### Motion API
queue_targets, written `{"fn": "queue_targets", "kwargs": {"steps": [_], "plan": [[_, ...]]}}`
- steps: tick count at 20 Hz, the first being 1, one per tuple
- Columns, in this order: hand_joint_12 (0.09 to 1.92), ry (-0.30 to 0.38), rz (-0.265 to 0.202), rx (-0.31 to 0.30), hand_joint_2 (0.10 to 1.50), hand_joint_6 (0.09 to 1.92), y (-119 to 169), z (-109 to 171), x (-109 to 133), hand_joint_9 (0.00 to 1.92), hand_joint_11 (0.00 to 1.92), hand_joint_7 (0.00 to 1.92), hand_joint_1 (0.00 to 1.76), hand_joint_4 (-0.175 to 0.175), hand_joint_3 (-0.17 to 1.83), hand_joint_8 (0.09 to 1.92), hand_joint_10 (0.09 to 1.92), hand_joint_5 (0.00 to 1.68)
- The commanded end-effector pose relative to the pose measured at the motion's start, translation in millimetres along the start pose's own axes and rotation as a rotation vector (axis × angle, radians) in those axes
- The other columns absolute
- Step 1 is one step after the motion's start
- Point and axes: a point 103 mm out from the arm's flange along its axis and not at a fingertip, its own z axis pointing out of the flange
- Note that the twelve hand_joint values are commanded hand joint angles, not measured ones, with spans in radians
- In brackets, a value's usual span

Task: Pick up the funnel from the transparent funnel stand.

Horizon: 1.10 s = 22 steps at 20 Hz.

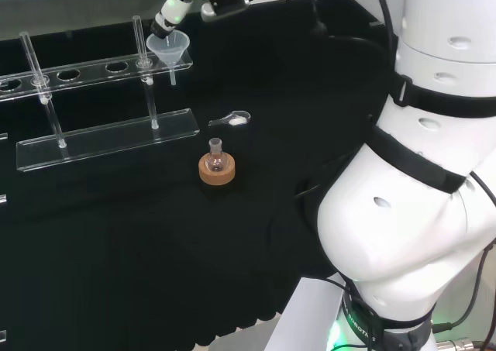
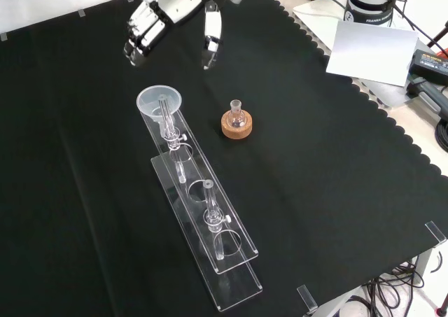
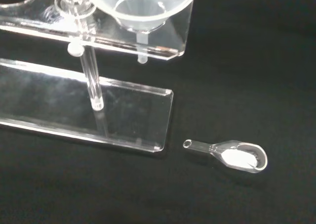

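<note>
Robot hand [image 2: 164,12] hangs with fingers spread and relaxed, which we note just beyond the funnel [image 2: 159,100] seated at the far end of the transparent funnel stand [image 2: 224,250].

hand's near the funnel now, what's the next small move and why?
Probably lower the hand a little toward the funnel and bring the fingers around its rim. The funnel sits in the end hole of the clear stand, and in the front view the fingers hang open with black cloth between them and the funnel, so nothing is gripped yet.
</note>
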Motion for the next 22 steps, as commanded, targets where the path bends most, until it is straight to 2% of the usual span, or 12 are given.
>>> {"fn": "queue_targets", "kwargs": {"steps": [1,8,10,22], "plan": [[1.54,-0.093,-0.012,0.092,0.72,0.09,23.0,15.9,28.7,0.12,0.23,0.00,0.57,0.017,0.24,0.29,0.79,0.05],[1.55,-0.139,0.005,0.110,0.70,0.09,42.0,25.3,31.3,0.10,0.25,0.00,0.66,0.001,0.24,0.24,0.81,0.04],[1.54,-0.148,0.023,0.111,0.70,0.09,46.1,26.5,29.2,0.10,0.25,0.00,0.68,-0.001,0.25,0.24,0.81,0.04],[1.52,-0.145,0.042,0.110,0.68,0.09,58.6,30.9,16.5,0.13,0.28,0.00,0.73,-0.011,0.29,0.32,0.83,0.05]]}}
